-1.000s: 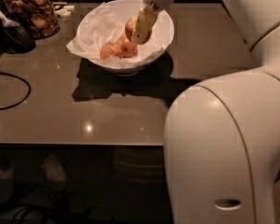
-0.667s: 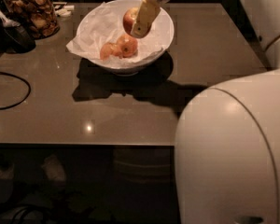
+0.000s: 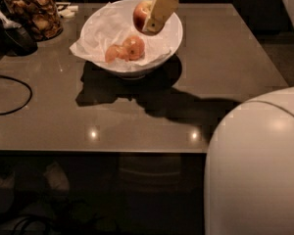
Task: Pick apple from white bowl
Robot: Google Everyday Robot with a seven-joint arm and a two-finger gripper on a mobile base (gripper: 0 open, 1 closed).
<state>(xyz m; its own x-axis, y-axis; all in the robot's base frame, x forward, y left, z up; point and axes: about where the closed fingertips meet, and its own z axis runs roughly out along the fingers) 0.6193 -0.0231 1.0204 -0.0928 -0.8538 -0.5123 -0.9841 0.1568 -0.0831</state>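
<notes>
The white bowl (image 3: 169,45), lined with crumpled white paper, stands on the dark table at the back middle. Two orange-pink apples (image 3: 127,49) lie inside it. My gripper (image 3: 149,17) hangs over the bowl's far right side, shut on the red-orange apple (image 3: 140,15), which is lifted clear of the paper above the bowl's rim. The cream-coloured fingers (image 3: 159,11) cover the apple's right side.
A glass jar of brown snacks (image 3: 34,13) stands at the back left beside a dark object (image 3: 10,35). A black cable (image 3: 10,94) loops on the table's left. The table's front edge (image 3: 98,151) runs across the middle. My white body (image 3: 257,165) fills the lower right.
The gripper has risen with the apple in it, from down inside the bowl to above the rim. The two other apples stayed in place.
</notes>
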